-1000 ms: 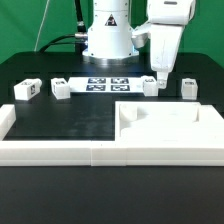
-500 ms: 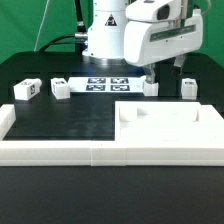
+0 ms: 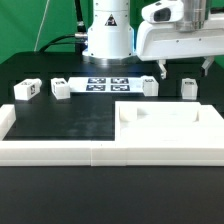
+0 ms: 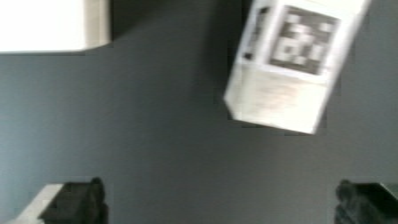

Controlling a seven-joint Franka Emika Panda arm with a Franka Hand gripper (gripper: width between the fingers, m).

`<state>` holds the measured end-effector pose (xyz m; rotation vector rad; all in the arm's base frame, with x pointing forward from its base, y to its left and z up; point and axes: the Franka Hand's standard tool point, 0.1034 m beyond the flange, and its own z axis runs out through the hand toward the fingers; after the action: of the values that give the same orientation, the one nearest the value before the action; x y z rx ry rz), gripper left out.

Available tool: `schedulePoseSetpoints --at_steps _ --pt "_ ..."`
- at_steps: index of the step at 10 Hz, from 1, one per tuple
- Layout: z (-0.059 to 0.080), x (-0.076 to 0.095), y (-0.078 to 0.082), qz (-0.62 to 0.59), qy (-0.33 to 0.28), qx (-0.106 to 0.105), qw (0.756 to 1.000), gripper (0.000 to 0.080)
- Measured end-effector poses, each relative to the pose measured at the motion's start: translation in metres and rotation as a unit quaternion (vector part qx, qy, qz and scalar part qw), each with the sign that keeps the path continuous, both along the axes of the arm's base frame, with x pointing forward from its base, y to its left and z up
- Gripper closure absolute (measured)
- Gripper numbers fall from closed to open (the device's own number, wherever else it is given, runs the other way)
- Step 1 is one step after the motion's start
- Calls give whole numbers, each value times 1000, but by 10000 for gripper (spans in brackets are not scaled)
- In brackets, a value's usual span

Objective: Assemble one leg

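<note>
Several small white legs with black-and-white tags lie on the black table in the exterior view: two at the left (image 3: 25,89) (image 3: 61,89), and two at the right (image 3: 150,86) (image 3: 187,88). My gripper (image 3: 185,68) hangs open and empty above the rightmost leg, without touching it. In the wrist view a tagged leg (image 4: 288,65) lies tilted on the dark table, ahead of my open gripper (image 4: 221,203). Both dark fingertips (image 4: 71,200) are apart from the leg. The large white panel (image 3: 170,122) lies at the front right.
The marker board (image 3: 107,83) lies flat in front of the robot base (image 3: 107,35). A long white rail (image 3: 50,150) runs along the table's front and left side. Another white part (image 4: 50,25) shows in a corner of the wrist view.
My gripper has moved toward the exterior view's right, from above the leg next to the marker board to above the rightmost leg, and its hand has turned. The legs have not moved.
</note>
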<state>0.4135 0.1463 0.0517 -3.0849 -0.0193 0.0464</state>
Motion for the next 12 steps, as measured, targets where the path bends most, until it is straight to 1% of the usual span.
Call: schedulePoseSetpoints --at_steps 1,3,5,6,7,8,9,10,11,12 --pt "1 1 4 -46 5 2 999 150" --pt "1 0 7 -132 12 7 991 150" --pt "1 0 7 -130 14 6 991 150" --pt "0 -2 5 -125 27 4 992 150" --pt "-1 -4 9 -121 24 6 992 150" --pt "-3 -11 10 -105 50 -1 993 150" --pt "-1 -12 10 -91 108 -4 990 150" --pt "-2 -9 11 -79 138 -3 987 150" --pt "-4 -13 11 -68 191 -4 979 150" --pt "-6 -11 11 -65 232 1 970 150"
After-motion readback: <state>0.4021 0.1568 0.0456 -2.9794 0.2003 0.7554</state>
